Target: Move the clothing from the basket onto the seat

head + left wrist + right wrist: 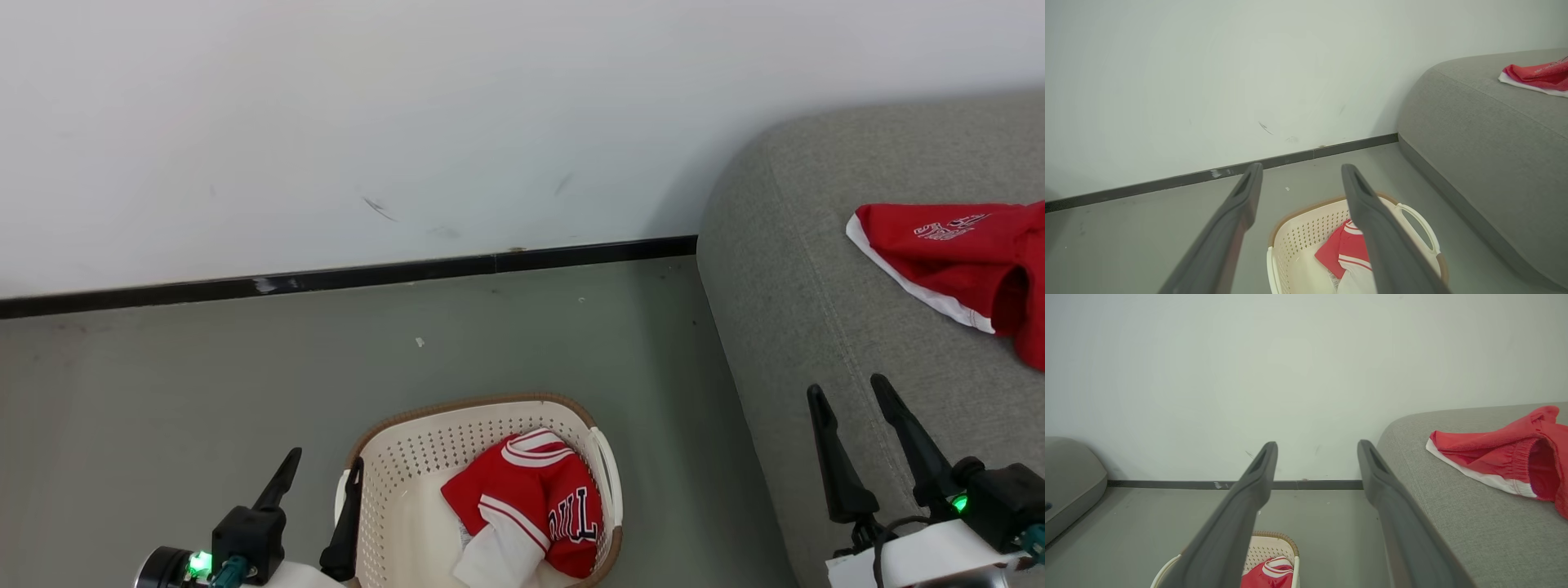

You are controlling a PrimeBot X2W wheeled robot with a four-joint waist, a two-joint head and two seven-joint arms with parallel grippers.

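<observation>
Head view reveals navy lettering on the jersey (531,500) in the basket (424,449).

Red jersey (535,498), navy letters; cream basket (408,457), brown rim; grey seat (784,327).

Navy "ULL" lettering on the red jersey (531,506)

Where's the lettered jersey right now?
In the head view the jersey lies inside the basket on the floor, low centre, toward its right side, just right of the left gripper and left of the seat.
</observation>
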